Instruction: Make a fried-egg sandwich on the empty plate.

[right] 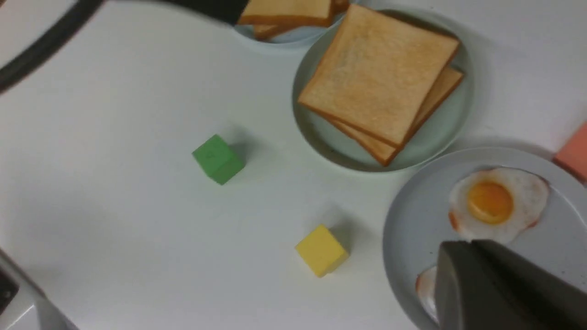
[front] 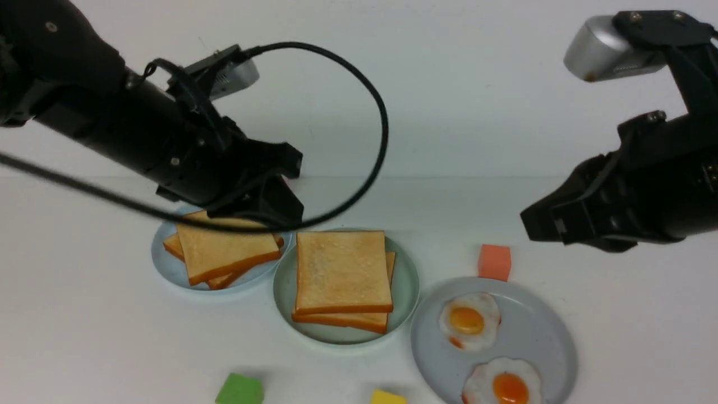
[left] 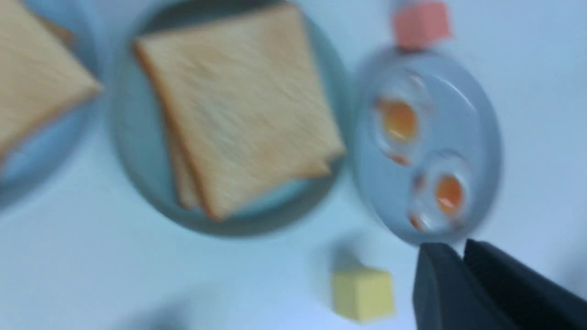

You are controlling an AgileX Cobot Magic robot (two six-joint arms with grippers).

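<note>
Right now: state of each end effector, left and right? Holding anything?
Left end effector: closed, holding nothing.
Right end effector: closed, holding nothing.

Upper left of the front view: a thick, matte-black tubular left arm [front: 106,123], with a small silver screw head [front: 51,26] near the frame's top edge. A rounded silver camera housing [front: 238,76] sits on a black bracket, and a glossy black cable [front: 383,120] curves in a wide loop beside it. The left gripper [left: 461,250] has dark grey, wedge-shaped fingers. At right, the angular black right arm [front: 667,185] carries a second silver housing [front: 600,47], bright screw heads [front: 653,116] and the moulded black right gripper [front: 530,224].
</note>
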